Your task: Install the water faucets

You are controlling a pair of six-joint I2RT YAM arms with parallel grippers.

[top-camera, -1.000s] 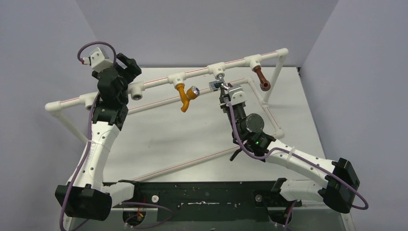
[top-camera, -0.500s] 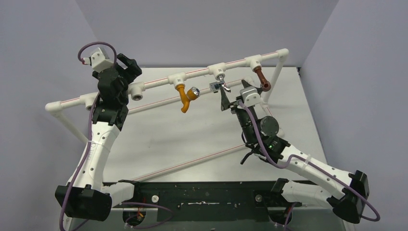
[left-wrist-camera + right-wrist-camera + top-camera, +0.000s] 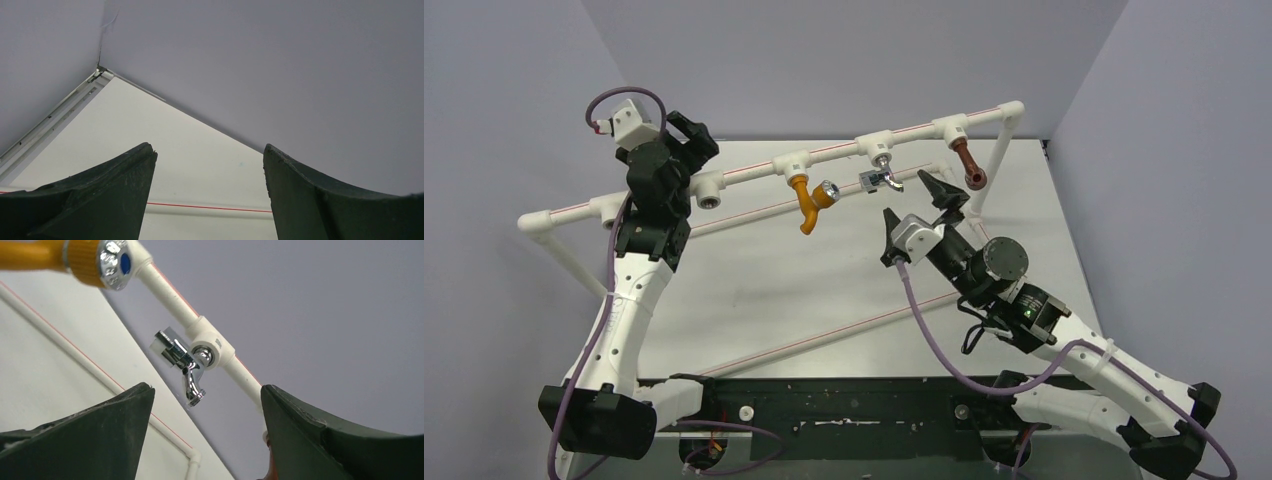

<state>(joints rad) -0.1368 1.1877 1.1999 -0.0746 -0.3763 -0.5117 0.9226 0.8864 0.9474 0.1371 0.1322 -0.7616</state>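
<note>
Overhead behind bases (image 3: 594,418); right wrist close on shared silver faucet (image 3: 185,365); left faces wall (image 3: 250,60).

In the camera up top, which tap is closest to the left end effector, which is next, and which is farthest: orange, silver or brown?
1. orange faucet, leftmost of the three.
2. silver faucet, in the middle.
3. brown faucet, farthest right.

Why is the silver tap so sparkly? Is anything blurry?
Right wrist view: silver tap sharp, its shiny metal throwing back bright glints, like the knob on the orange tap. Top view: soft even light, faint shadows, nothing blurred. Left wrist view: no glare.
</note>
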